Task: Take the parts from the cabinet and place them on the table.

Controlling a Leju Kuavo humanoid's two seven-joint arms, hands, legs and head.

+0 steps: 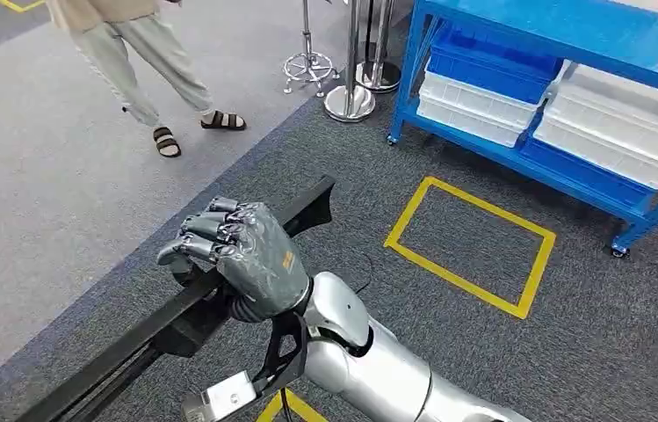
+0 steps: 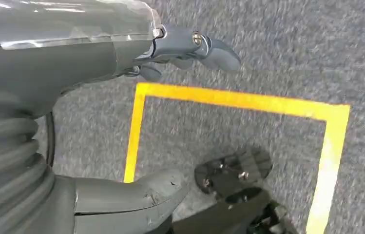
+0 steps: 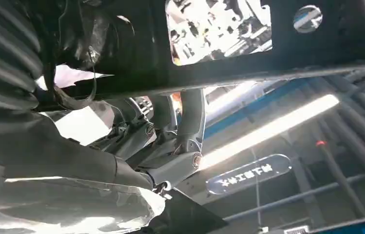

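Note:
My right hand (image 1: 242,251) grips a long black bar-shaped part (image 1: 114,360), which runs slantwise over the carpet from near my body out to its far end (image 1: 312,204). In the right wrist view the same black part (image 3: 268,44) lies across the hand, with the fingers (image 3: 182,126) curled round it and the ceiling behind. My left hand (image 2: 63,58) hangs over the floor. Its fingers (image 2: 209,48) and thumb (image 2: 131,192) are apart and nothing is between them.
A blue wheeled rack (image 1: 571,35) stands at the far right with white and blue bins (image 1: 474,105) on its lower shelf. A yellow taped rectangle (image 1: 470,246) marks the carpet before it. A person in sandals (image 1: 145,61) stands far left, near metal stanchion bases (image 1: 349,101).

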